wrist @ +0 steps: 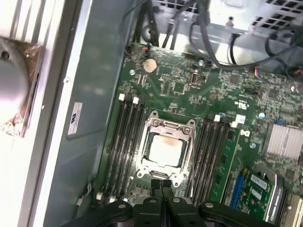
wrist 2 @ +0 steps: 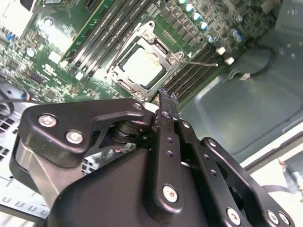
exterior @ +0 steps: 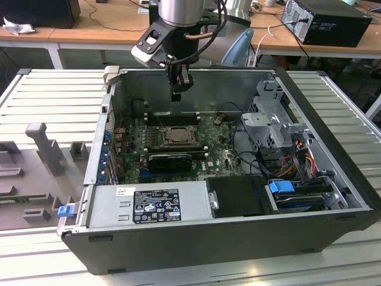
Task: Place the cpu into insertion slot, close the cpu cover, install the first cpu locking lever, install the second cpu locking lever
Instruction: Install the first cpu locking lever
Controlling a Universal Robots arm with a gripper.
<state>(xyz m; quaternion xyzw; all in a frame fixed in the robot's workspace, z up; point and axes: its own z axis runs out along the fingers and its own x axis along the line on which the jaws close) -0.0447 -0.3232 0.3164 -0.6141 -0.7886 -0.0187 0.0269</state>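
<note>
In front of the far wall of the open PC case (exterior: 196, 238), ext. view: hand (exterior: 177, 94) hangs over the green motherboard (exterior: 226, 158), clear of it. The case sits mid-surface (exterior: 53, 89), which is ribbed metal. Insertion slot (exterior: 177, 134) lies right below the hand, in the board's far part.

Second wrist view: cpu (wrist 2: 142, 66) sits flat in the slot, w/ cpu cover (wrist 2: 150, 33) down around it and the pale top showing thru the cutout. Fingers (wrist 2: 166, 127) are pressed together, nothing between, near the socket's edge but apart. Thin lever rod (wrist 2: 203, 62) sticks out beside the socket.

First wrist view: cpu (wrist: 165, 150) framed by the cover (wrist: 169, 125), black memory slots (wrist: 124, 137) on either side. Hand (wrist: 161, 185) clenched on nothing.
</note>
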